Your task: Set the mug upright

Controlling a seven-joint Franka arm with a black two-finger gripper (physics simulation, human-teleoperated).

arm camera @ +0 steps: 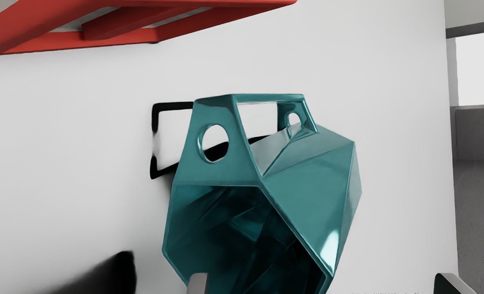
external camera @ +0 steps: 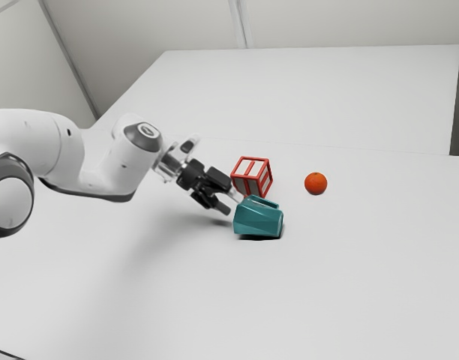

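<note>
Beside the mug, my gripper (external camera: 231, 202) reaches down at a slant from the exterior view's left. The teal faceted mug (external camera: 258, 218) lies on its side on the table, its handle on the upper side. In the wrist view the mug (arm camera: 307, 175) turns its open mouth toward my hand, with the angular handle standing off its body. The gripper (arm camera: 321, 283) is open, its fingertips wide apart; one overlaps the mug's mouth near the rim, the other is out past the mug's outer wall. Whether either finger touches the mug I cannot tell.
A red-framed crate (external camera: 252, 177) stands close behind the mug; in the wrist view the crate (arm camera: 123, 24) is off the handle's side. An orange (external camera: 316, 183) rests farther toward the exterior view's right. The white table (external camera: 349, 292) extends around them.
</note>
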